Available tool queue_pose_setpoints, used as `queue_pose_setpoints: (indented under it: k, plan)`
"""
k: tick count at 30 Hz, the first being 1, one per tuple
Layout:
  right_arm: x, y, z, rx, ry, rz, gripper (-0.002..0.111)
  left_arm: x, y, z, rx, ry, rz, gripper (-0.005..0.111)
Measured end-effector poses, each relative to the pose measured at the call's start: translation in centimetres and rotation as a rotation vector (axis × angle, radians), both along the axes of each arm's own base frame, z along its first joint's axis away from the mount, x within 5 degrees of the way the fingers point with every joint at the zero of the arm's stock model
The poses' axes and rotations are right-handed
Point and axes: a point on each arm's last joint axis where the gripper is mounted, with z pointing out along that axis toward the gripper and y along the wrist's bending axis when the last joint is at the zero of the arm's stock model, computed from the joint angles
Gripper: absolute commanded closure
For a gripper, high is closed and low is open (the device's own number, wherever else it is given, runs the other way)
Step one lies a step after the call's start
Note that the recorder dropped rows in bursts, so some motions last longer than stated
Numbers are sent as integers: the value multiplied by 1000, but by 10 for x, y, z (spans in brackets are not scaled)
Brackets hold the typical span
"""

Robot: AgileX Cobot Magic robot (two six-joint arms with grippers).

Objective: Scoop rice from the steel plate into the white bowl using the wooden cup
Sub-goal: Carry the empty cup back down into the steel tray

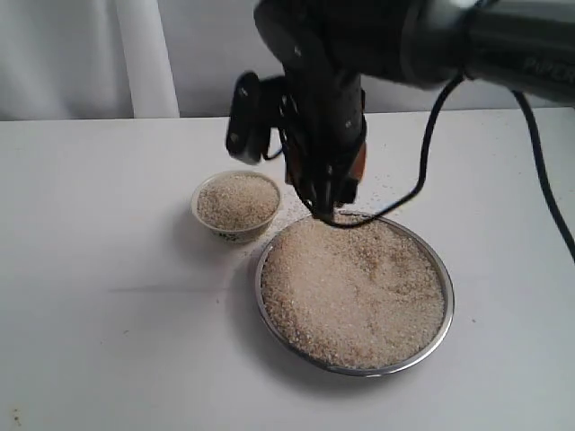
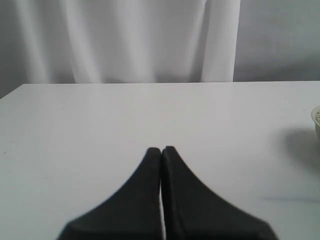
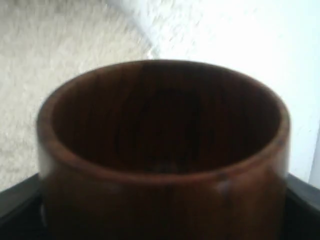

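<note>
The steel plate (image 1: 442, 316) lies right of centre, heaped with rice (image 1: 355, 292). Left of it, behind its rim, stands the white bowl (image 1: 222, 232), filled with rice (image 1: 237, 199). My right gripper (image 1: 328, 202) hangs over the plate's far rim, shut on the wooden cup (image 1: 358, 163), of which only a sliver shows there. In the right wrist view the wooden cup (image 3: 165, 190) fills the frame, dark inside and holding no rice, with rice (image 3: 60, 55) beyond it. My left gripper (image 2: 161, 149) is shut on nothing above bare table; the white bowl's rim (image 2: 317, 120) shows at that view's edge.
Loose grains (image 1: 382, 180) lie on the white table (image 1: 108, 296) behind the plate. A black cable (image 1: 422, 175) droops from the right arm over the plate's far edge. A pale curtain (image 1: 144, 54) closes off the back.
</note>
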Motion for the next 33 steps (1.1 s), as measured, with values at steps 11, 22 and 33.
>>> queue_pose_setpoints:
  k: [11,22,33]
  plan:
    - [-34,-44,-84,-366,237,143,108,0,0,0,0,0,0,107]
    - [-44,-51,-97,-388,292,144,108,0,0,0,0,0,0,107]
    - [-47,-48,-104,-359,336,126,108,0,0,0,0,0,0,107]
